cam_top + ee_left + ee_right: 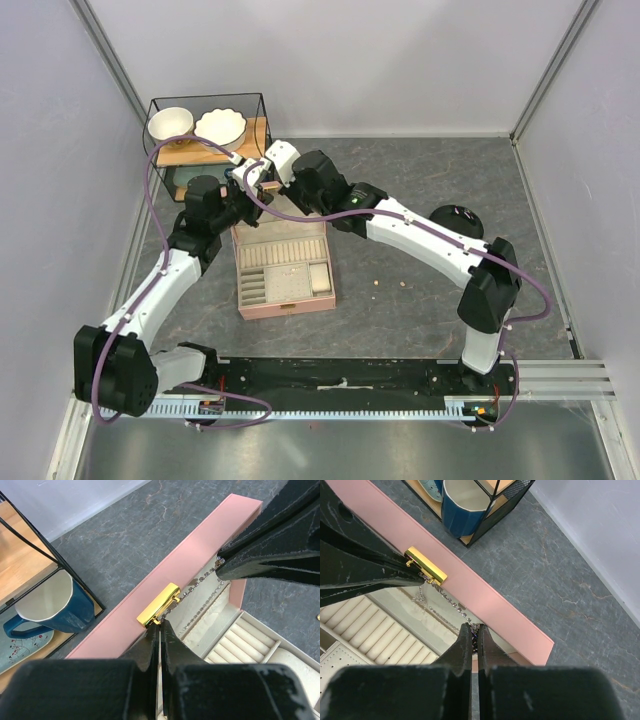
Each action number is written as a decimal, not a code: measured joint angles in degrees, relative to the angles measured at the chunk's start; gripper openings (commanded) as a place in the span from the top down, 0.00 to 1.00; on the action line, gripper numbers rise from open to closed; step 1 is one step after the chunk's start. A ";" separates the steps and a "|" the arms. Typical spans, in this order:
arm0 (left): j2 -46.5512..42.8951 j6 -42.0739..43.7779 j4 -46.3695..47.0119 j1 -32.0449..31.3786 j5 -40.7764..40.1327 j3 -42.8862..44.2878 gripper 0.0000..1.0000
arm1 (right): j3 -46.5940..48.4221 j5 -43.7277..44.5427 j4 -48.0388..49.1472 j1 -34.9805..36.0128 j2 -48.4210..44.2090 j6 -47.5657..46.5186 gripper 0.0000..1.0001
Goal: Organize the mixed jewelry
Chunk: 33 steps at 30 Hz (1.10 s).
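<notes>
Finding: the left tool (160, 630) is closed, its tips pinching one end of the silvery chain (197, 587). The right tool (475, 630) is likewise closed on the other end. The chain hangs between them in a shallow sag, above the raised lid edge of the open pink jewellery box (200, 545).

Position: in the left wrist view the chain runs from the left tool's tips toward 2 o'clock, up to the right tool. In the right wrist view it runs from the right tool toward 10 o'clock. Its left end sits just beside the gold clasp (159, 604); contact cannot be confirmed. The cream ring rolls (245, 640) lie below, at 7 o'clock of the clasp.

Assessment: the step appears to be laying the chain into the box. Both ends should descend together, with the slack kept modest and the links held off the clasp, where snagging is the likely fault. Release should come only once the chain rests in a compartment.

Outstanding: pale gold beads (376, 289) lie on the surface at 3 o'clock of the box, well apart from both tools.
</notes>
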 measured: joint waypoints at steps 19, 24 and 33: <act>1.92 -0.33 -0.42 0.11 -0.02 0.96 0.98 | 1.03 2.16 -0.02 0.09 1.62 0.33 1.00; 2.05 -0.46 -0.46 0.11 -0.07 1.09 0.97 | 1.33 2.45 -0.09 0.11 1.86 0.42 1.00; 2.25 -1.46 -0.87 0.22 -0.22 1.31 0.92 | 2.23 3.43 -0.15 0.26 2.64 0.94 1.00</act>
